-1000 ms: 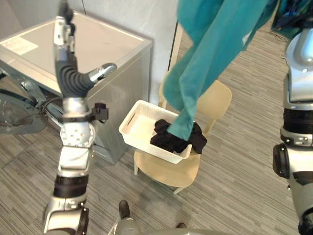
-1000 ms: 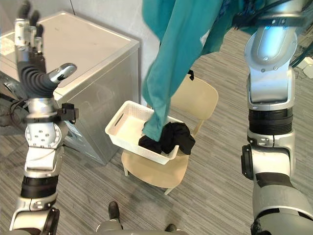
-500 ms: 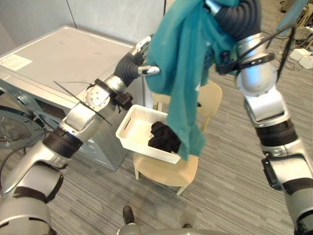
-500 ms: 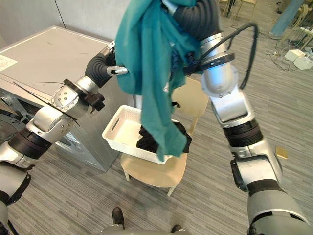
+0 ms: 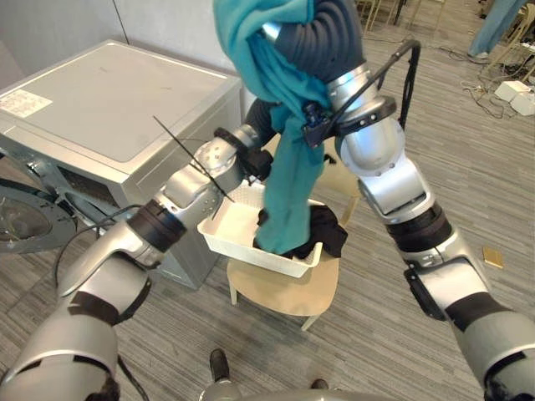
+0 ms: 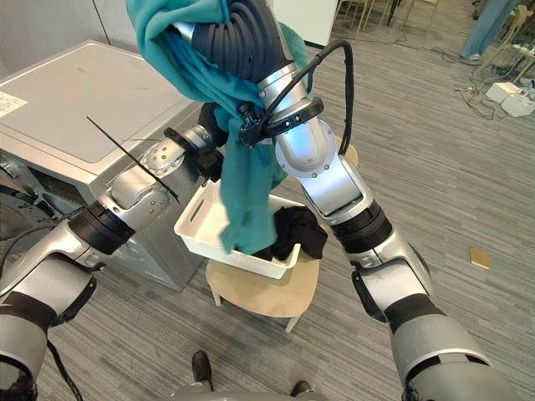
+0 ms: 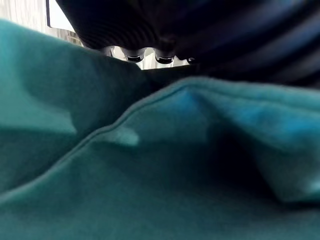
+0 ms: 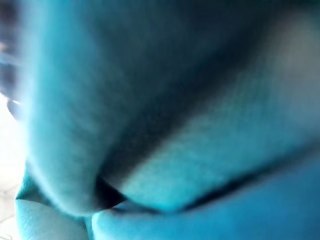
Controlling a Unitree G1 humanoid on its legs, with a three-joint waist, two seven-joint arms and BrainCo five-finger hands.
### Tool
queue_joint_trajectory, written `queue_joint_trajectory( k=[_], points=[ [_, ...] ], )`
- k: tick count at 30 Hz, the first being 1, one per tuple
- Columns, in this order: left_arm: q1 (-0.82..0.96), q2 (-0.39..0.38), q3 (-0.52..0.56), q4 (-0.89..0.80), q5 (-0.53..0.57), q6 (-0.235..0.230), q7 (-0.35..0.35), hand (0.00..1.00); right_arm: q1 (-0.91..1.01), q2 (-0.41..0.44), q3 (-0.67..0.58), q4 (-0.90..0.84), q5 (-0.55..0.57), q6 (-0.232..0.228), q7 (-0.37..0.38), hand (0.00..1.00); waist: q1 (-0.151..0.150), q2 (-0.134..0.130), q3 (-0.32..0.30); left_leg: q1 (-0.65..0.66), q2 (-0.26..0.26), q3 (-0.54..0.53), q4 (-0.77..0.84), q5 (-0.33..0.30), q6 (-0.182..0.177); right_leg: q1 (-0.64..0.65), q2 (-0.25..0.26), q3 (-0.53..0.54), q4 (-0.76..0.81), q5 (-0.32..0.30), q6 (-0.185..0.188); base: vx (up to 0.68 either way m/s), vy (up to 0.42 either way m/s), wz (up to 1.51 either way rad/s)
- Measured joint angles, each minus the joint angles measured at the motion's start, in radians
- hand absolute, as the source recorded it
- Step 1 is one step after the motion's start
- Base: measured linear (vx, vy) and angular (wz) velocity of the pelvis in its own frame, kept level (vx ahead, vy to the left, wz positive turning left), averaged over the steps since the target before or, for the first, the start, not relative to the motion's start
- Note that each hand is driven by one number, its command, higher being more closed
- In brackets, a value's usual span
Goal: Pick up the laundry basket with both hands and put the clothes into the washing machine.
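A long teal garment (image 5: pixel 288 180) hangs from my right hand (image 5: pixel 322 38), which is raised high and wrapped in the cloth. The garment's lower end drops into the white laundry basket (image 5: pixel 227 227) on a pale wooden chair (image 5: pixel 284 288). A heap of black clothes (image 5: pixel 328 234) lies at the basket's right end. My left hand (image 5: pixel 261 121) reaches in from the left, just above the basket, and goes behind the hanging garment. Teal cloth (image 7: pixel 150 165) lies right against it in the left wrist view. Teal cloth (image 8: pixel 190 130) also covers the right wrist view.
The grey washing machine (image 5: pixel 109 100) stands left of the chair, close to the basket. Its round door (image 5: pixel 25 219) hangs open at the far left. A small tan object (image 5: pixel 491 256) lies on the wood-look floor at right.
My right arm has swung left and closer with the teal garment, whose lower end now hangs in the basket. My left hand has moved in behind the cloth. The camera has shifted too.
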Motion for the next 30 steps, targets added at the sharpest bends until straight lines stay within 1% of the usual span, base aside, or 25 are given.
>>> queue_joint_trajectory(
  k=[1,2,4,5,8,13,14,19,21,22,26,28,29,30],
  points=[
    [-0.005,-0.002,0.000,0.006,0.004,0.002,0.000,0.00,0.000,0.000,0.000,0.000,0.000,0.000,0.005,1.00,0.000,0.000,0.000,0.000,0.000,0.000,0.000,0.000,0.000,0.000,0.000,0.000,0.000,0.000,0.000,0.00,0.000,0.00],
    [-0.014,-0.007,0.000,0.020,0.022,0.003,-0.004,1.00,0.000,0.000,0.000,0.000,0.000,0.000,0.011,1.00,0.000,0.000,0.000,0.000,0.000,0.000,0.000,0.000,0.000,0.000,0.000,0.000,0.000,0.000,0.000,0.00,0.000,0.00],
    [-0.018,-0.008,-0.008,0.021,0.047,0.008,-0.011,1.00,0.000,0.001,-0.001,0.000,0.000,0.000,0.012,1.00,0.000,0.000,0.000,0.000,0.000,0.000,0.000,0.000,0.000,0.000,0.000,0.000,0.000,0.000,0.000,0.00,0.000,0.00],
    [-0.025,-0.007,-0.028,0.022,0.066,0.009,-0.016,1.00,0.000,0.001,-0.002,0.000,0.000,0.000,0.012,1.00,0.001,0.000,0.000,0.000,0.000,0.000,0.000,0.000,0.000,0.000,0.000,0.000,0.000,0.000,0.000,0.00,0.000,0.00],
    [-0.026,-0.009,-0.038,0.021,0.106,0.008,-0.052,1.00,0.000,0.005,-0.002,0.000,0.000,0.000,0.023,1.00,0.000,0.000,0.000,0.000,0.000,0.000,0.000,0.000,0.000,0.000,0.000,0.000,0.000,0.000,0.000,0.00,0.000,0.00],
    [-0.024,-0.029,-0.028,0.020,0.179,-0.012,-0.049,1.00,0.000,0.008,-0.013,0.000,-0.008,0.000,0.031,1.00,0.001,0.000,0.000,0.000,0.000,-0.002,0.000,0.000,0.000,0.000,0.000,-0.001,0.000,0.000,0.000,0.00,0.000,0.00],
    [-0.022,-0.035,-0.020,0.020,0.204,-0.019,-0.042,1.00,0.000,0.008,-0.020,0.000,-0.013,0.000,0.031,0.00,0.001,0.000,0.000,0.000,0.000,-0.002,0.000,0.000,0.000,0.001,0.000,-0.001,0.000,0.000,0.000,0.00,0.000,0.00],
    [0.023,-0.097,0.071,0.019,0.323,-0.048,-0.001,1.00,0.000,0.025,-0.048,-0.001,-0.041,0.000,0.031,0.00,0.000,0.000,0.000,0.001,0.000,-0.004,0.000,0.000,0.000,0.002,0.000,-0.002,0.000,0.000,0.000,0.00,0.000,0.00],
    [0.044,-0.119,0.107,0.019,0.353,-0.051,0.014,1.00,0.000,0.038,-0.066,-0.001,-0.044,0.002,0.031,0.00,0.000,0.000,0.000,0.001,0.000,-0.004,0.000,0.000,0.000,0.002,0.000,-0.003,0.000,0.000,0.000,0.00,0.000,0.00],
    [0.060,-0.133,0.138,0.020,0.385,-0.051,0.026,1.00,0.000,0.042,-0.077,-0.001,-0.044,0.003,0.031,0.00,0.000,0.000,0.000,0.001,0.000,-0.004,0.000,0.000,0.000,0.002,0.000,-0.003,0.000,0.000,0.000,0.00,0.000,0.00],
    [0.104,-0.149,0.215,0.020,0.447,-0.050,0.044,1.00,0.017,0.040,-0.124,-0.013,-0.051,0.005,0.031,0.00,0.001,0.000,0.000,0.002,-0.001,-0.004,0.000,0.000,0.000,0.003,-0.001,-0.002,-0.001,0.000,0.000,0.00,0.000,0.00],
    [0.139,-0.152,0.280,0.013,0.459,-0.049,0.047,1.00,0.107,0.040,-0.182,-0.085,-0.052,0.004,0.031,0.00,0.004,0.000,0.000,0.008,-0.007,-0.006,0.000,0.000,0.000,0.012,-0.005,-0.003,-0.006,0.002,0.004,0.00,0.000,0.00],
    [0.196,-0.157,0.347,-0.017,0.472,-0.050,0.068,1.00,0.175,0.040,-0.214,-0.128,-0.051,0.004,0.029,0.00,0.003,0.000,0.000,0.020,-0.013,-0.006,0.000,0.000,0.000,0.025,-0.009,0.000,-0.014,0.005,0.009,0.01,0.001,-0.03],
    [0.231,-0.162,0.381,-0.039,0.478,-0.050,0.079,1.00,0.209,0.039,-0.232,-0.147,-0.052,0.005,0.029,0.00,0.003,0.000,0.000,0.027,-0.016,-0.006,0.000,0.000,0.000,0.032,-0.011,0.002,-0.020,0.007,0.012,0.03,0.003,-0.06]
  ],
)
